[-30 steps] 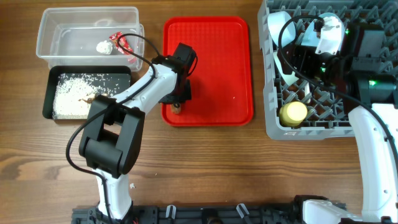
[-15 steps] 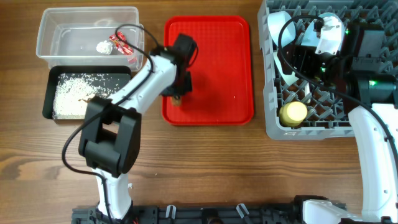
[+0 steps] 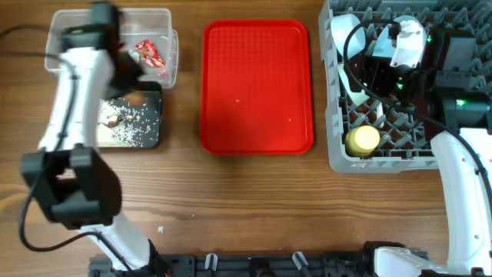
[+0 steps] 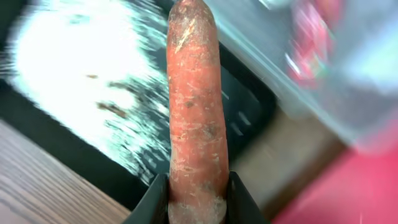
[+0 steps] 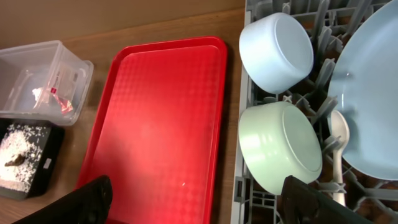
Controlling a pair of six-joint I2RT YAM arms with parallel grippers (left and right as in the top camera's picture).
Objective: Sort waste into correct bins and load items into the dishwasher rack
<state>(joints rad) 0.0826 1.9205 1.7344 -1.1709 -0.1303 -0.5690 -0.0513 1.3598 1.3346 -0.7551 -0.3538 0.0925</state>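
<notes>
1. The small orange carrot (image 4: 193,112) is clamped in the narrowed jaws of the left gripper (image 4: 198,200), above the black tray (image 3: 147,145) of rice (image 4: 74,62).
2. The right gripper (image 5: 200,202) is held wide apart, empty, over the dishwasher rack (image 5: 240,186) beside its bowls (image 5: 277,43).

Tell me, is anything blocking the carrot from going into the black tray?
Nothing visible. The left gripper holds the carrot over the black tray, whose top is open; only rice and a small brown item lie inside.
</notes>
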